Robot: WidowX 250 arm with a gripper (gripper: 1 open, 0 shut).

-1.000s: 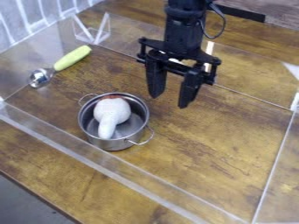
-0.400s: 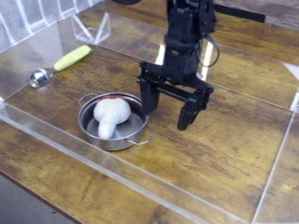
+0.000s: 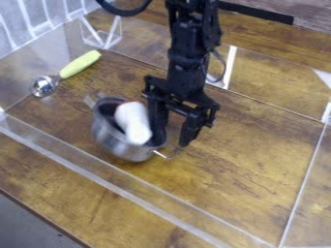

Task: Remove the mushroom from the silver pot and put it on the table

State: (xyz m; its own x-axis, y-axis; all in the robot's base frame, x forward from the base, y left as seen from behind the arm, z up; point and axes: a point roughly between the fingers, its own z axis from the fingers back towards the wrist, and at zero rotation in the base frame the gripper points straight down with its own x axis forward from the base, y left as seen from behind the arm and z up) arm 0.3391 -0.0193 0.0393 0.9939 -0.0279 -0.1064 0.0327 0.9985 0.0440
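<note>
Mushroom (image 3: 134,123) lies in the pot (image 3: 114,145), left of centre in the frame, its long axis running roughly up and down the picture. My gripper (image 3: 173,143) is just to its right, fingers partly apart at the blurred, tilted pot's right side; I can't tell whether they touch the wall. I judge I must shift left.

Upper left: ladle (image 3: 46,84), bowl end nearer the front, yellow-green handle (image 3: 80,64) toward the back
Upper left corner: grey wall with white lines (image 3: 39,14)
</note>
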